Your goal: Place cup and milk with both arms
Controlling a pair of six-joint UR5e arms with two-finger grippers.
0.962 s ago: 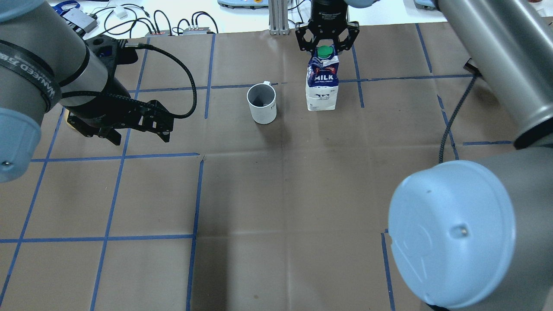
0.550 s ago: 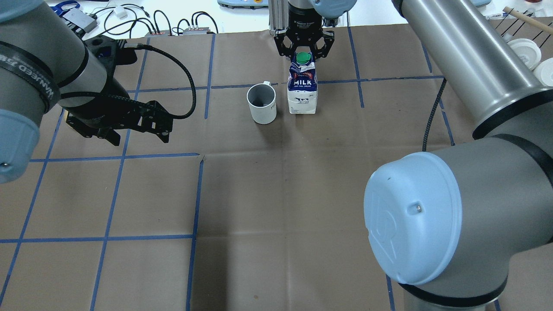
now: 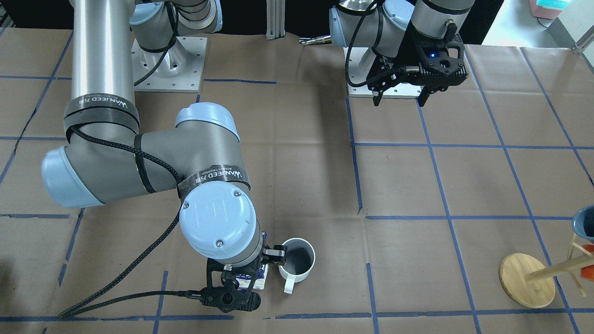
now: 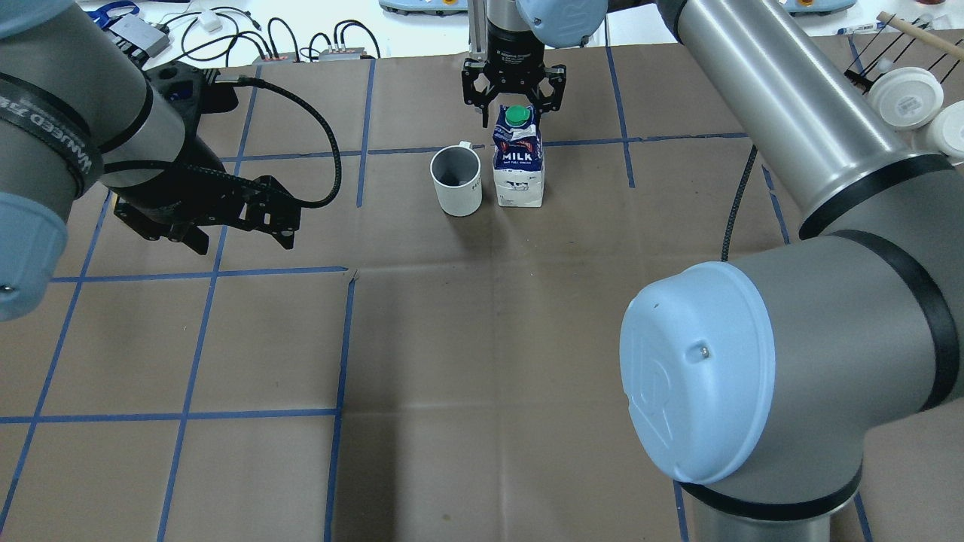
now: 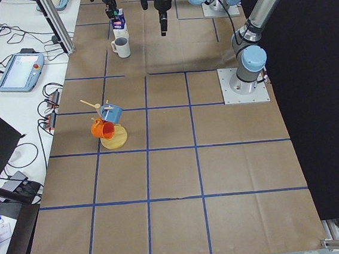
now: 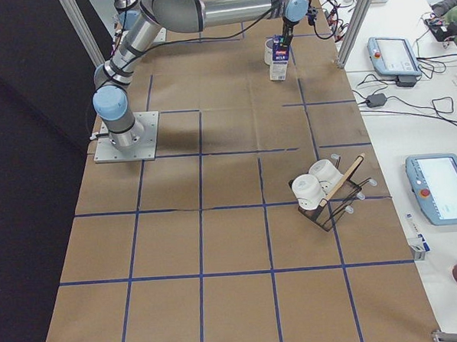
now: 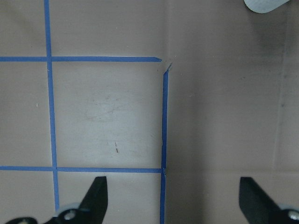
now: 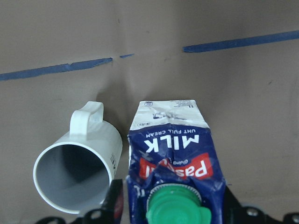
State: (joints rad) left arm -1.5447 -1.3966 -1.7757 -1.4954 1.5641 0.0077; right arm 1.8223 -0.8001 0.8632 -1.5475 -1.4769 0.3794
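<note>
The white cup (image 4: 456,181) stands upright on the brown paper, dark grey inside, handle toward the far side. The milk (image 4: 518,172), blue above and white below with a green cap, is upright just right of it with a small gap. My right gripper (image 4: 514,102) is above the carton and opening at its top. The right wrist view shows the milk (image 8: 170,149) and cup (image 8: 77,172) side by side. In the front view my right wrist hides most of the milk (image 3: 261,277) beside the cup (image 3: 297,264). My left gripper (image 4: 242,233) is open and empty, far left of the cup.
A wooden mug tree (image 3: 526,278) with a blue and an orange mug stands off to my left. A rack with white cups (image 6: 322,193) stands to my right. An aluminium post (image 4: 478,30) and cables (image 4: 301,45) lie behind the carton.
My right gripper has carried the milk leftward, from a little further right of the cup to close beside it. The left arm has hardly moved and stays open.
</note>
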